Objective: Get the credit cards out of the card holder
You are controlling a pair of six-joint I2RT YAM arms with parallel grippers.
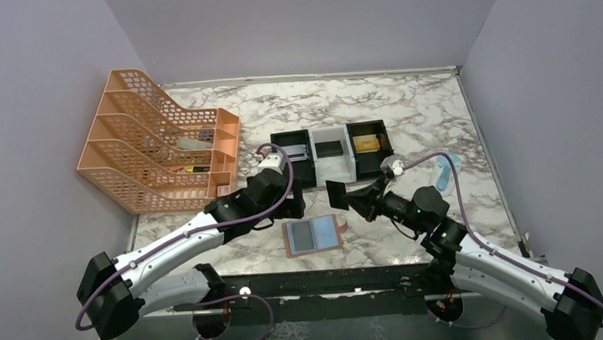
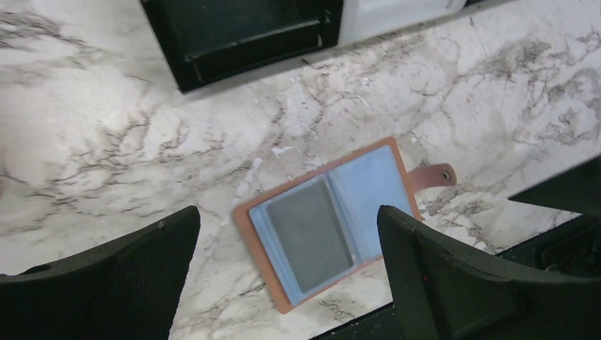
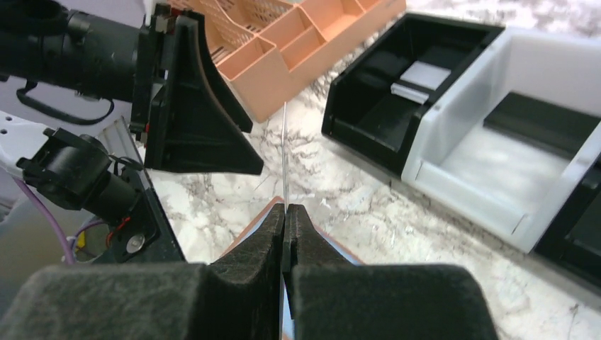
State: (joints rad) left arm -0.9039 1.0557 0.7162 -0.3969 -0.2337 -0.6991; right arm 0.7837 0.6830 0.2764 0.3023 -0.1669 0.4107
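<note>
Pretty sure this is a robotics lab test cell, not anyone's home or office. Plain grey walls (image 1: 45, 90) box in the tabletop (image 1: 404, 110) on three sides, and the marble-look surface is about the only decoration. Two robot arms, left arm (image 1: 170, 243) and right arm (image 1: 490, 257), sit bolted to a black metal rail (image 1: 328, 281) along the near edge, with purple cables (image 1: 460, 197) looping off them. The only office-ish stuff is an orange mesh file rack (image 1: 149, 147) at the far left corner and a black-and-white bin tray (image 1: 333, 172) mid-table.

Grey-veined white marble table (image 1: 404, 110) before me, orange mesh plastic file rack (image 1: 157, 146) far left, black-and-white three-compartment tray (image 1: 334, 176) mid-table, tan leather card holder (image 1: 329, 229) lying open nearest me, small pale-blue object (image 1: 445, 176) to my right
</note>
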